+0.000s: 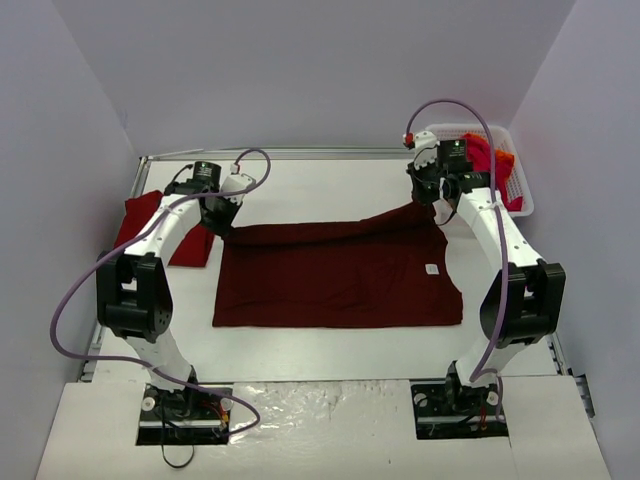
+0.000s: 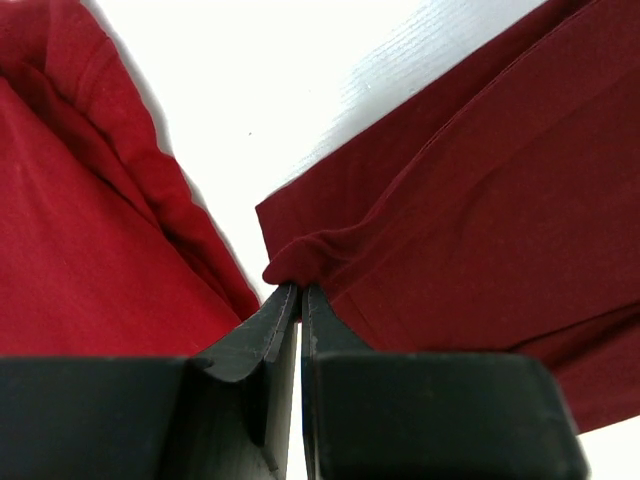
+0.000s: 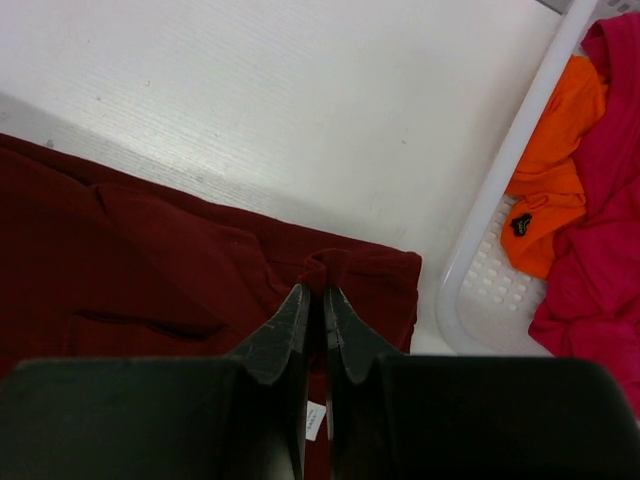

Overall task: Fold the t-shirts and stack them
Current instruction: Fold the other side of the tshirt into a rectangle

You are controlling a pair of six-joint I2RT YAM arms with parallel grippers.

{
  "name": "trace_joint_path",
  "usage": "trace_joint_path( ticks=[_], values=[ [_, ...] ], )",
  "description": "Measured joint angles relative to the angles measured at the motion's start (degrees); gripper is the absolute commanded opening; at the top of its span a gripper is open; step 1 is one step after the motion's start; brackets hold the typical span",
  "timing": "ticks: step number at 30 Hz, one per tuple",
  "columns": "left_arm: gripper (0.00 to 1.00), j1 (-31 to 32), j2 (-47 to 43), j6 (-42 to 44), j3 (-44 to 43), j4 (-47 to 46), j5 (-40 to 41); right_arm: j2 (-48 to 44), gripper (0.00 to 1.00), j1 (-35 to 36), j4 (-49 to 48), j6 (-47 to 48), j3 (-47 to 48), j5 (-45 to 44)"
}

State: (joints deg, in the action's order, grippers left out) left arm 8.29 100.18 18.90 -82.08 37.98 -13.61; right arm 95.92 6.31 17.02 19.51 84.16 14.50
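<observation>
Two corners on the far edge of the maroon shirt [image 1: 340, 275] are pinched by the left gripper [image 2: 298, 290] and the right gripper [image 3: 312, 292], and the shirt's long axis runs left to right.

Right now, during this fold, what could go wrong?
The left end effector and right end effector each pinch only a small bunch of the maroon t-shirt; an edge may slip out. The red t-shirt lies close to the left pinch and might be dragged. The white basket stands near the right one; it could be bumped.
</observation>
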Motion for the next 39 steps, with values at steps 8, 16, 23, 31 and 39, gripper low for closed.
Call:
trace_joint_path(
  ticks=[8,16,23,31,39],
  values=[
    [0.02,0.2,-0.5,0.2,0.8,-1.0,-0.1,-0.7,0.0,0.0,1.3,0.2,-2.6,0.5],
    [0.02,1.5,-0.5,0.4,3.1,-1.4,-0.1,-0.9,0.0,0.0,1.6,0.3,-6.0,1.2],
    [0.02,2.5,-0.5,0.4,4.9,-1.4,-0.1,-0.9,0.0,0.0,1.7,0.3,-6.9,1.4],
    [0.02,2.6,-0.5,0.6,5.1,-1.5,0.0,-1.2,0.0,0.0,1.7,0.3,-8.4,1.4],
    [0.02,2.6,-0.5,0.9,5.1,-1.5,0.2,-3.2,0.0,0.0,1.7,0.3,-10.3,1.4]
  ],
)
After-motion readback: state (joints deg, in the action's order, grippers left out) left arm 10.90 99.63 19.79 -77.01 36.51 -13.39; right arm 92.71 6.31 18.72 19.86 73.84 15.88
